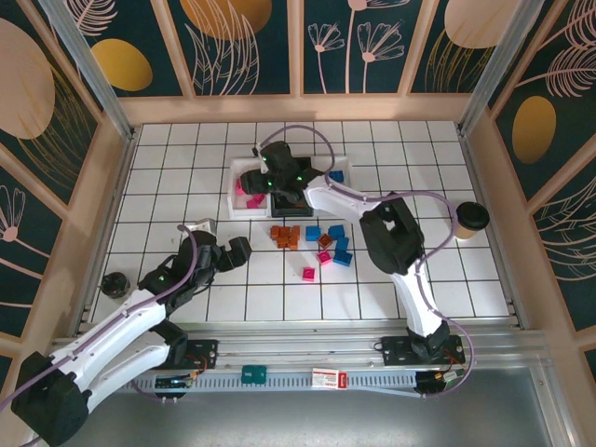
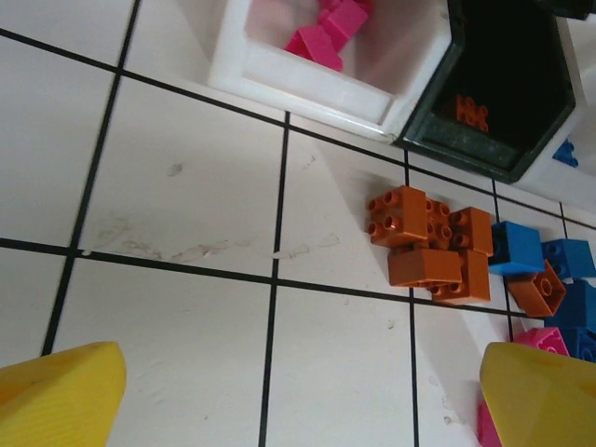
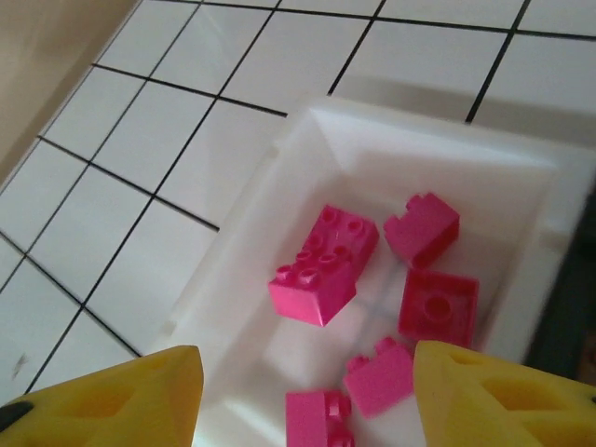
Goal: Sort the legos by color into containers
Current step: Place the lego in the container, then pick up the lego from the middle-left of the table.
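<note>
Right pincer (image 3: 305, 372) released: yellow fingers (image 3: 121, 400) well apart, nothing clamped between them, poised over the left white bin (image 3: 410, 154). Inside that bin, six magenta legos (image 3: 321, 270) on the floor, some studs up, some tipped onto a side.

Three bins in a row at 12 o'clock of the table (image 1: 186, 168). First the left white bin, then the black bin (image 2: 484, 160) right against it at 3 o'clock, then the right white bin (image 1: 347, 163) just beside that, further toward 3 o'clock. One orange-brown lego (image 2: 472, 112) in the black bin. One blue lego (image 1: 335, 175) in the right white bin.

Loose legos near the middle of the table, at 6 o'clock of the bins. An orange-brown cluster (image 2: 428, 247) packed tight, with blue legos (image 2: 515, 250) just beside it at 3 o'clock. One more orange-brown piece among the blue ones. Loose magenta legos (image 1: 308, 274) at 5 o'clock of the cluster.

Left pincer (image 2: 303, 372) likewise released, its own fingers (image 2: 56, 396) spread wide with only bare tile between them. Placed at 8 o'clock of the orange-brown cluster, with a magenta piece just beside its 3 o'clock finger.

Round black cup (image 1: 115, 284) near the table's 8 o'clock edge. Tan cup (image 1: 470, 221) near the 3 o'clock edge, well apart from the legos.
</note>
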Available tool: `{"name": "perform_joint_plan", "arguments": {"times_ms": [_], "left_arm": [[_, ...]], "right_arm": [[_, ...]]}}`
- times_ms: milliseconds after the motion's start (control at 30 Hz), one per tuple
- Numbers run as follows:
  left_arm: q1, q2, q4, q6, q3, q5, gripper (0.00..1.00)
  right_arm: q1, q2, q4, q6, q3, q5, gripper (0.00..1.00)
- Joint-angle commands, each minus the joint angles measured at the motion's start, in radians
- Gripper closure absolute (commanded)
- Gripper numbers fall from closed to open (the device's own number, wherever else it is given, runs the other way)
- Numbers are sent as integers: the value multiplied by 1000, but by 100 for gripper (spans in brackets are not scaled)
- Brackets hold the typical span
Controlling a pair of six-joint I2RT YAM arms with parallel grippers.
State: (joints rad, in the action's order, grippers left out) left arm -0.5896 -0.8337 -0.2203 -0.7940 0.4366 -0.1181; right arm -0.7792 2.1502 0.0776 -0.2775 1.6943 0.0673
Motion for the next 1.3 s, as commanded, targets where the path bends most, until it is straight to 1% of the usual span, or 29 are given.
{"name": "perform_joint_plan", "arguments": {"times_ms": [0, 100, 167, 267, 333, 433, 567, 633, 700, 833, 1000, 1133, 1200, 1267], "left_arm": [[-60, -58, 83, 12, 18, 31, 3], [-179, -180, 127, 13, 59, -33, 3], [-254, -277, 165, 16, 93, -66, 3], [-350, -426, 217, 30, 157, -101, 4], [-401, -519, 226, 48, 207, -118, 7], [-468, -649, 220, 78, 294, -145, 15], [-537, -787, 171, 92, 392, -212, 22], [-547, -834, 157, 93, 417, -237, 26], [-548, -874, 145, 89, 431, -258, 33], [-547, -921, 148, 88, 442, -293, 42], [-548, -959, 158, 98, 457, -285, 50], [-547, -957, 167, 87, 445, -274, 59], [-547, -924, 174, 80, 424, -281, 64], [-542, -886, 179, 75, 405, -284, 66]], "right_arm": [[8, -214, -123, -29, -190, -39, 38], [15, -372, -197, -41, -405, -71, 38], [18, -465, -222, -47, -523, -78, 38], [21, -601, -235, -60, -683, -129, 38], [24, -685, -230, -71, -768, -155, 37], [34, -811, -223, -91, -884, -185, 37], [50, -957, -194, -113, -989, -207, 37], [52, -1014, -179, -122, -1020, -217, 37], [53, -1066, -167, -132, -1048, -219, 37], [54, -1137, -149, -143, -1089, -224, 37], [54, -1178, -126, -146, -1109, -237, 37], [54, -1197, -124, -149, -1116, -249, 37], [54, -1199, -121, -150, -1116, -246, 36], [54, -1200, -120, -150, -1119, -246, 37]]}}
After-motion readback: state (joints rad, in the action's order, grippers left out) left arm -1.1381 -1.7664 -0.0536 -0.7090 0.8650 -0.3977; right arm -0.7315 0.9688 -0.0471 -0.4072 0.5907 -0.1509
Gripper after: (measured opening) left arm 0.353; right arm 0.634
